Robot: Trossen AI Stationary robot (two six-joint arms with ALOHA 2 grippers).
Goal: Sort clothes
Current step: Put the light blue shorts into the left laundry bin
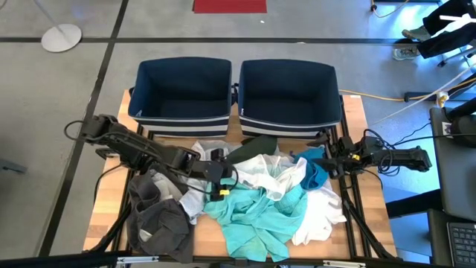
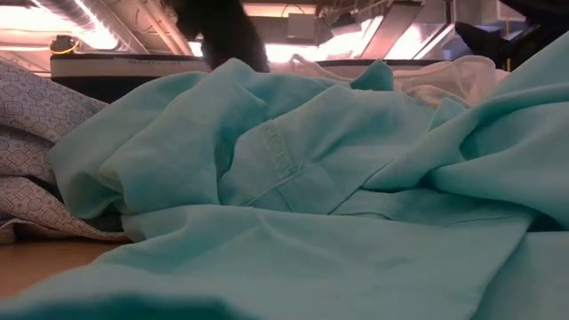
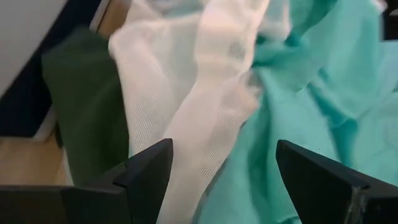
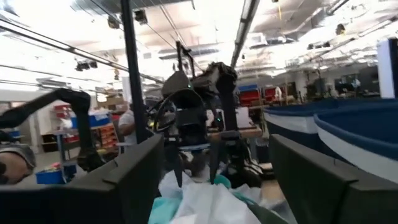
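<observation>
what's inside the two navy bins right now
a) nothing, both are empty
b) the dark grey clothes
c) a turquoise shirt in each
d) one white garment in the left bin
a: in the high view both navy bins show bare interiors, while the clothes lie heaped on the table in front of them.

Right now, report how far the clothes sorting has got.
Done: nothing visible; both navy bins look empty. In hand: the left gripper is open, poised over a white garment beside the turquoise one; it grips nothing. The right gripper is open at the pile's right edge. Left: the whole pile, including the dark grey and dark green pieces.
</observation>
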